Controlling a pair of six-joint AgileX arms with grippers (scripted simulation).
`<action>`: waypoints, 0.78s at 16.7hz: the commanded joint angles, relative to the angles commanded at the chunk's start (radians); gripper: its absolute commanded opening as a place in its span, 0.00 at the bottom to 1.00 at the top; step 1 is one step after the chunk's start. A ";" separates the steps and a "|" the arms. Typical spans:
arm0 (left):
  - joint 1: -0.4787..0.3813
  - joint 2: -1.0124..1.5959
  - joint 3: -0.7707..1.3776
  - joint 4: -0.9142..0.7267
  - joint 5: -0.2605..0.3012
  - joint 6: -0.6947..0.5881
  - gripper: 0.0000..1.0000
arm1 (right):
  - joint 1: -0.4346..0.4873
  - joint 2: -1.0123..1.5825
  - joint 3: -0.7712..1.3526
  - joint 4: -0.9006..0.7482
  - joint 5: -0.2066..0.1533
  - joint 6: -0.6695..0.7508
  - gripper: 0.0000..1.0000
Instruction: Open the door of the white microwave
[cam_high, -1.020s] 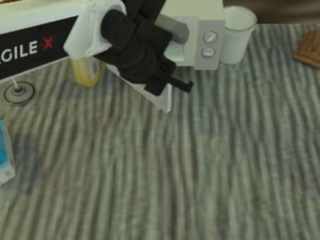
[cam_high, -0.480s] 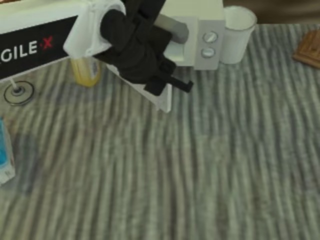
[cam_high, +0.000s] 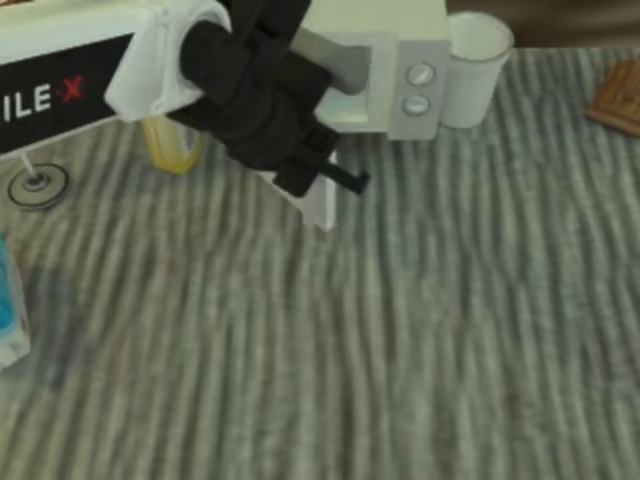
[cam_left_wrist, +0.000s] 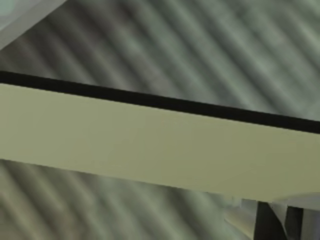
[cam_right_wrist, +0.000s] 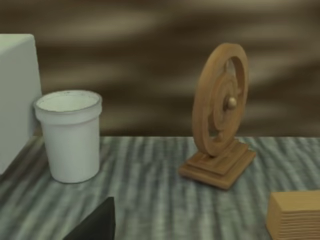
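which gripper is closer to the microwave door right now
Left. The left gripper is at the free edge of the swung-open door. The right gripper is out of the top view, somewhere toward the front of the table, well away from the white cup.

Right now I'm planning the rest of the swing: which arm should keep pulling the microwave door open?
Left. The left gripper is already at the free edge of the door, which stands partly open from the white microwave. The right arm is absent from the top view.
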 joint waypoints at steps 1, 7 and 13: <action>0.009 -0.011 -0.013 0.001 0.014 0.026 0.00 | 0.000 0.000 0.000 0.000 0.000 0.000 1.00; 0.028 -0.032 -0.039 0.002 0.041 0.076 0.00 | 0.000 0.000 0.000 0.000 0.000 0.000 1.00; 0.028 -0.032 -0.039 0.002 0.041 0.076 0.00 | 0.000 0.000 0.000 0.000 0.000 0.000 1.00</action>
